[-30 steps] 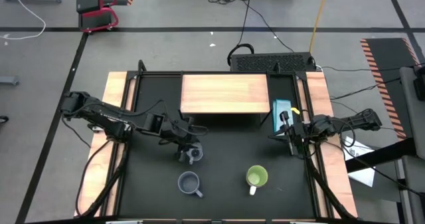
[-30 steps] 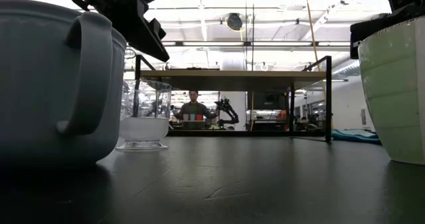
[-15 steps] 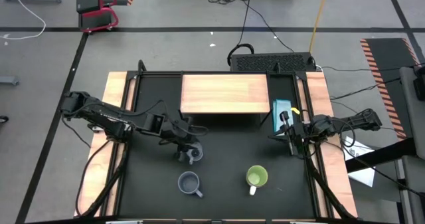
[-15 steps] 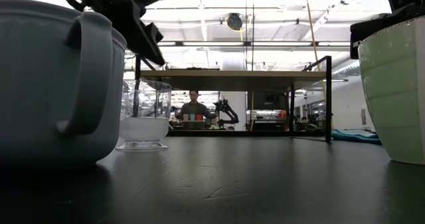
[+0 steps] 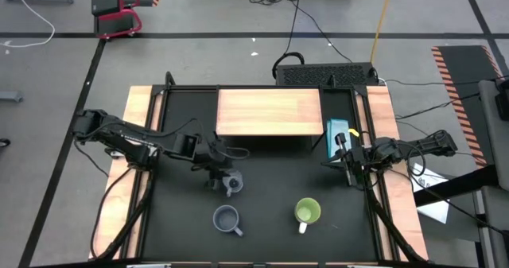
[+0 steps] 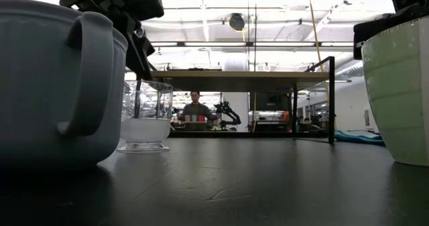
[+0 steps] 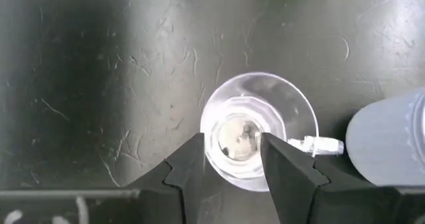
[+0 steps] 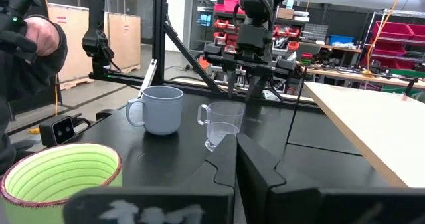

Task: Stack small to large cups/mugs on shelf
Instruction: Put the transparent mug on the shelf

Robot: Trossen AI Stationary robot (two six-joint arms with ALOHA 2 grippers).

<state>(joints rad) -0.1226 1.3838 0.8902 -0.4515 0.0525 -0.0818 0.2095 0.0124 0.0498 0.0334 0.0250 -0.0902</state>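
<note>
The small clear glass cup (image 5: 231, 185) (image 7: 255, 134) stands upright on its base on the black table top, left of centre. My left gripper (image 5: 220, 175) (image 7: 231, 140) hangs just above it, tipped steeply down and open, one finger by the rim's edge, the other over the cup's middle; I see no touch (image 8: 247, 84). The grey-blue mug (image 5: 227, 219) (image 8: 159, 109) stands nearer the front edge. The lime-green mug (image 5: 308, 212) (image 8: 63, 174) stands to its right. The wooden shelf (image 5: 269, 113) stands at the back with nothing on it. My right gripper (image 5: 348, 172) (image 8: 236, 159) waits shut at the table's right side.
A folded blue cloth (image 5: 337, 133) lies by the shelf's right end. Light-wood strips (image 5: 135, 141) run along both table sides. A person (image 6: 196, 112) sits far behind the table, and a bare hand (image 8: 30, 38) shows beyond the left side.
My left gripper has tipped further downward over the glass cup while staying almost in place. The cups have not moved.
</note>
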